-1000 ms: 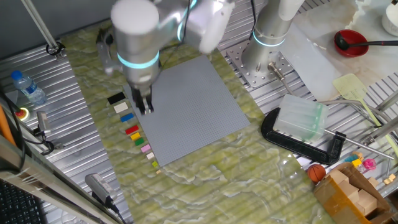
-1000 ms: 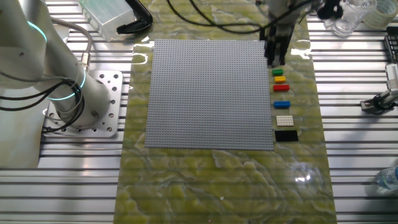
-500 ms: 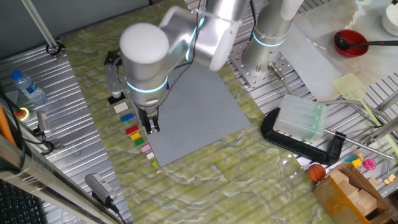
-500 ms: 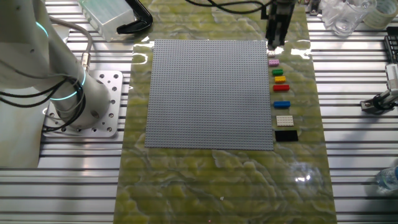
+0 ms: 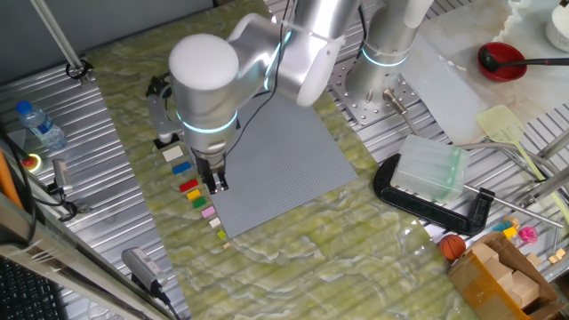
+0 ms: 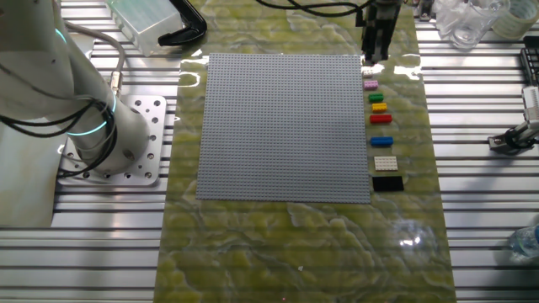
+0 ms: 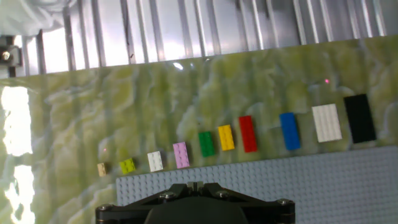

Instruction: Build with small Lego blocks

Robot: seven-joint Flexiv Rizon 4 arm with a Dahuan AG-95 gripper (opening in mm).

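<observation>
The small Lego blocks lie in a row on the green mat beside the grey baseplate (image 7: pixel 311 180). From one end of the row I see black (image 7: pixel 359 118), cream-white (image 7: pixel 326 122), blue (image 7: pixel 288 130), red (image 7: pixel 247 133), yellow (image 7: pixel 226 137), green (image 7: pixel 206 144) and pink (image 7: pixel 181 154). After those come a small white one (image 7: pixel 155 161), a lime one (image 7: pixel 127 165) and tan (image 7: pixel 102 168). My gripper (image 7: pixel 196 185) hangs over the baseplate's edge (image 5: pixel 267 169) level with the pink block (image 5: pixel 208 212). Its fingers are together and hold nothing. In the other fixed view the gripper (image 6: pixel 370 61) stands just past the pink block (image 6: pixel 370 84).
A black clamp (image 5: pixel 427 200) holding a clear plastic box (image 5: pixel 429 169) sits past the baseplate's far corner. The arm's base (image 6: pixel 109 135) is bolted to the slotted aluminium table beside the mat. A water bottle (image 5: pixel 40 124) and a black ladle in a red bowl (image 5: pixel 502 60) lie off the mat.
Over the last second the gripper slid along the block row away from the black end. It has hardly moved in the last half second.
</observation>
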